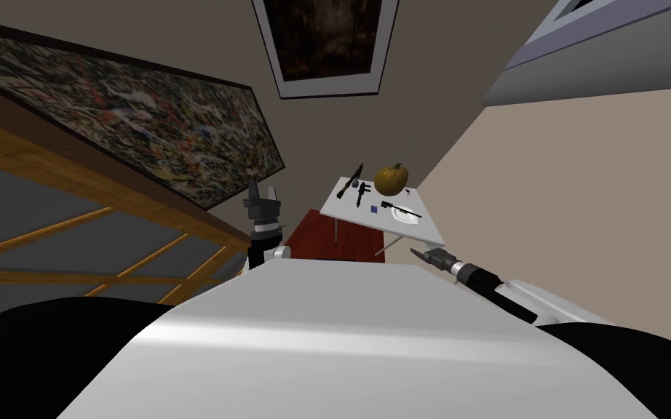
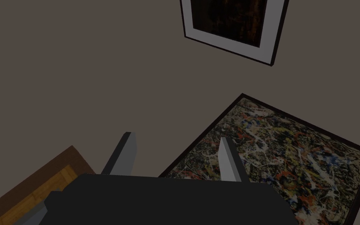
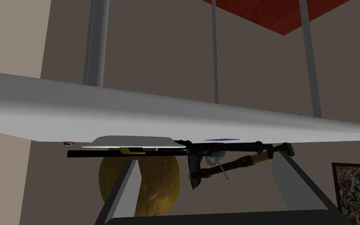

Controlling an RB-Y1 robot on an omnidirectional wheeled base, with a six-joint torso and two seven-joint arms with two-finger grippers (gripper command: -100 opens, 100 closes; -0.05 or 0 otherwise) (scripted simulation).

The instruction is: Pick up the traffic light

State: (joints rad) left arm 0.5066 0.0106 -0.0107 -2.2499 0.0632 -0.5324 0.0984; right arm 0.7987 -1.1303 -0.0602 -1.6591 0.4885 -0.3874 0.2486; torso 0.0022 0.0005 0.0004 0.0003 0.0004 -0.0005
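Observation:
A small white table (image 1: 429, 229) stands ahead. It carries a yellow-brown pumpkin (image 1: 391, 179), a white plate (image 1: 408, 215) and several slender dark things. Which of them is the traffic light I cannot tell: one dark body on a pole (image 1: 348, 180) lies at the table's far left, a shorter one (image 1: 362, 193) beside it, and a black rod (image 1: 398, 209) lies across the plate. My right gripper (image 1: 418, 253) is open just short of the near table edge (image 3: 175, 113), level with the top. It looks along the top at the pumpkin (image 3: 155, 183) and a dark piece on a tan pole (image 3: 230, 164). My left gripper (image 1: 263, 193) is raised at the left, open and empty (image 2: 175, 154).
A red rug (image 1: 327, 236) lies under the table, whose thin grey legs (image 1: 336, 229) reach down to it. A large speckled painting (image 1: 145, 124) and a framed dark picture (image 1: 327, 40) hang on the brown walls. Wooden frames (image 1: 72, 225) run along the left.

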